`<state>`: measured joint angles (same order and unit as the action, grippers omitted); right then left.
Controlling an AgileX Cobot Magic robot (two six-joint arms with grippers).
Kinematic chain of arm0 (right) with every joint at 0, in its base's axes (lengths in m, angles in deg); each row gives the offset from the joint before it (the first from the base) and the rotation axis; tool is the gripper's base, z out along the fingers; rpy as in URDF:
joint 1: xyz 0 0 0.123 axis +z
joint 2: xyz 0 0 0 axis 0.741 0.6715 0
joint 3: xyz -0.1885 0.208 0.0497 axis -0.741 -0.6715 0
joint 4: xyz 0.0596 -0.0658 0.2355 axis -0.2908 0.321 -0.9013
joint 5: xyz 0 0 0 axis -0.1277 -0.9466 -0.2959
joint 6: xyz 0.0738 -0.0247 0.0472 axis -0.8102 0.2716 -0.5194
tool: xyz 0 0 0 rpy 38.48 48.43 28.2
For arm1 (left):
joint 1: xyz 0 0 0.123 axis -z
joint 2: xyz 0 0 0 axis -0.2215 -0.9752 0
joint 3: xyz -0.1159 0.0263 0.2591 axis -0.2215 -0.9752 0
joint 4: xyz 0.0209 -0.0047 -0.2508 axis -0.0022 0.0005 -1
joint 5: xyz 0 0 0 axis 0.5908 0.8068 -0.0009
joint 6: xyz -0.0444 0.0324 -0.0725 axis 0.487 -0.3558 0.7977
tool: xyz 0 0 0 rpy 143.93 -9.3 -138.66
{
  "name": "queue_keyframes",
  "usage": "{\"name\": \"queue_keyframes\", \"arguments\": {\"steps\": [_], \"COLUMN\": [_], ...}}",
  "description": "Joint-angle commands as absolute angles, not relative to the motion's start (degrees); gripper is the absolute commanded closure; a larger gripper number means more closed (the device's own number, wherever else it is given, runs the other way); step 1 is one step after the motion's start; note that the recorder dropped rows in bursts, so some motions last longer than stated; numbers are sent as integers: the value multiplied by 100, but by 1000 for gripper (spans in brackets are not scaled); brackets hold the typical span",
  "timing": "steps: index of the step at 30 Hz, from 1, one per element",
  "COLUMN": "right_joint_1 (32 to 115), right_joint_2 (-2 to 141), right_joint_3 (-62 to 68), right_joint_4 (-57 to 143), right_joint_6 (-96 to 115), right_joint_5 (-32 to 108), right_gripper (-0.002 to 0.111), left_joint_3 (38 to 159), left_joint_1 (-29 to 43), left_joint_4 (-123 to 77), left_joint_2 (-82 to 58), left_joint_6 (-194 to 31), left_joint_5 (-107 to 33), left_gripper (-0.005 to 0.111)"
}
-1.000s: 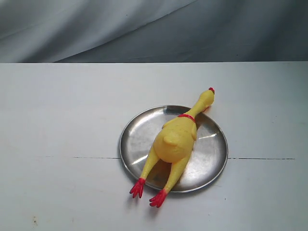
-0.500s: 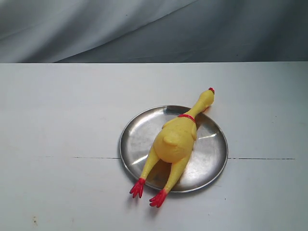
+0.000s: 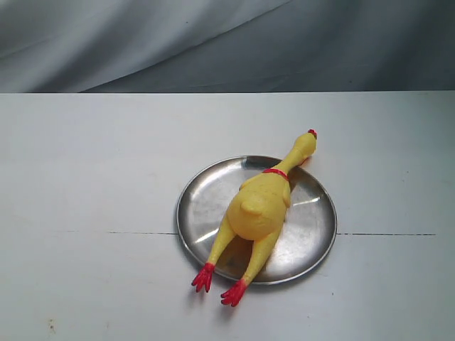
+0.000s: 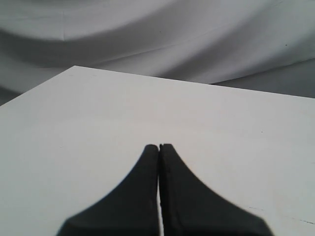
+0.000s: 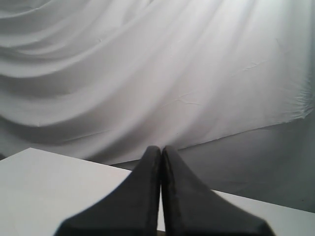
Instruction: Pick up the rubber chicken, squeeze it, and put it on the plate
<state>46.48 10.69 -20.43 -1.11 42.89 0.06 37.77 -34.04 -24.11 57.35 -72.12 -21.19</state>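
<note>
The yellow rubber chicken (image 3: 259,207) lies across the round steel plate (image 3: 206,195) in the exterior view. Its head pokes past the plate's far rim and its red feet hang over the near rim onto the table. Neither arm shows in the exterior view. My left gripper (image 4: 159,146) is shut with nothing between its black fingers, over bare white table. My right gripper (image 5: 161,148) is also shut and empty, pointing at the grey cloth beyond the table's edge. Neither wrist view shows the chicken or the plate.
The white table (image 3: 85,185) has a thin seam line (image 3: 387,234) running across it level with the plate. Grey draped cloth (image 3: 213,42) hangs behind the far edge.
</note>
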Motion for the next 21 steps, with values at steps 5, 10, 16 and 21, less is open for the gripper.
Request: {"name": "queue_keyframes", "arguments": {"steps": [5, 10, 16, 21], "right_joint_1": [4675, 4675, 4675, 4675], "right_joint_2": [1065, 1065, 1063, 1063], "right_joint_3": [-2046, -2046, -2046, -2062], "right_joint_4": [-96, -96, -55, 364], "right_joint_6": [4284, 4284, 4284, 4284], "right_joint_5": [0, 0, 10, 61], "right_gripper": [108, 108, 108, 108], "left_joint_3": [3755, 3755, 3755, 3755], "left_joint_1": [-3413, -3413, -3413, -3413], "left_joint_4": [-2457, -2457, -2457, -2457], "left_joint_2": [5758, 5758, 5758, 5758], "left_joint_6": [-7179, -7179, -7179, -7179], "left_joint_5": [-2119, -2119, -2119, -2119], "left_gripper": [107, 107, 107, 107]}}
